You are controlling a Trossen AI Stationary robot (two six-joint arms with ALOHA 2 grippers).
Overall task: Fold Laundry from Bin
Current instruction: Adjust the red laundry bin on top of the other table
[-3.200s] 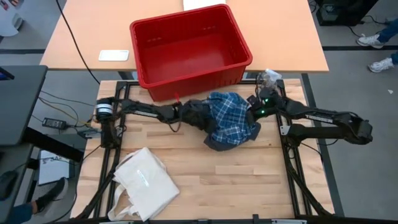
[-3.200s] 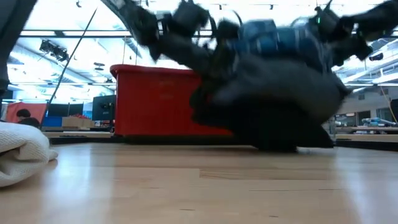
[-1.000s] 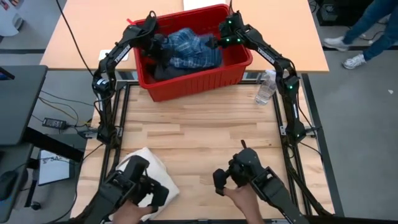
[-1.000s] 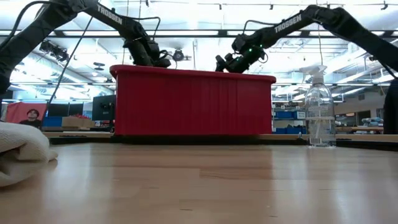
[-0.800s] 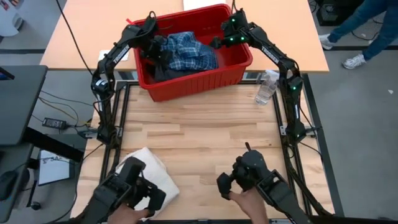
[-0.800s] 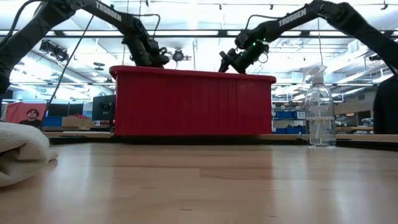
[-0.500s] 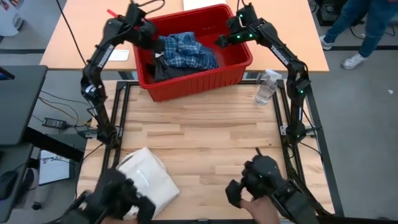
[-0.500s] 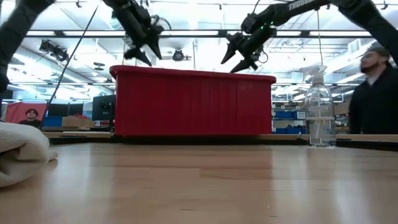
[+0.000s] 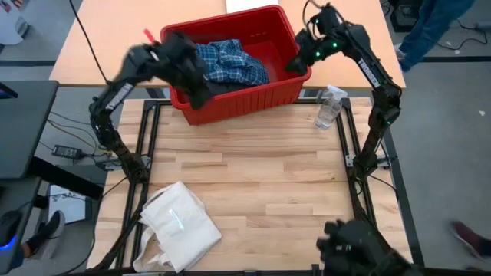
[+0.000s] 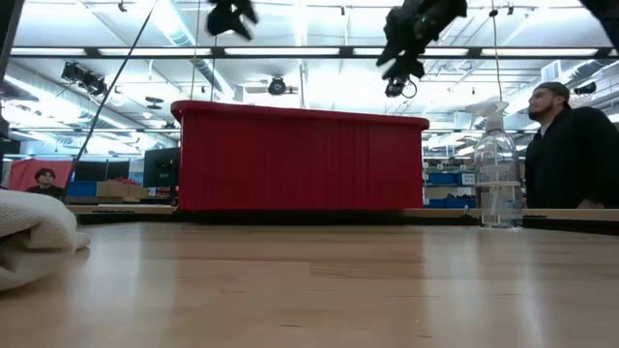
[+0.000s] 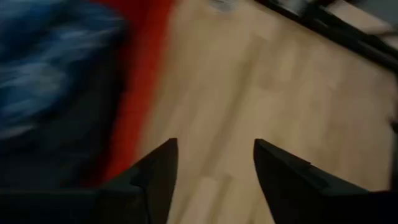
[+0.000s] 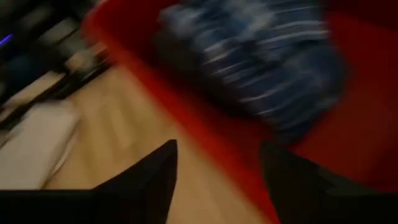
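The left gripper (image 11: 211, 163) hangs over the near left corner of the bin (image 9: 253, 96), fingers spread with nothing between them. The right gripper (image 12: 217, 165) hangs above the bin's right rim, likewise spread and empty. Inside the bin lies the laundry (image 9: 226, 65), a blue-and-white plaid shirt bunched on darker cloth. Just off the bin's right near corner stands a clear spray bottle (image 9: 328, 107). Well toward the near left of the bin, a cream tote bag (image 9: 180, 226) lies on the wooden table (image 9: 268, 184).
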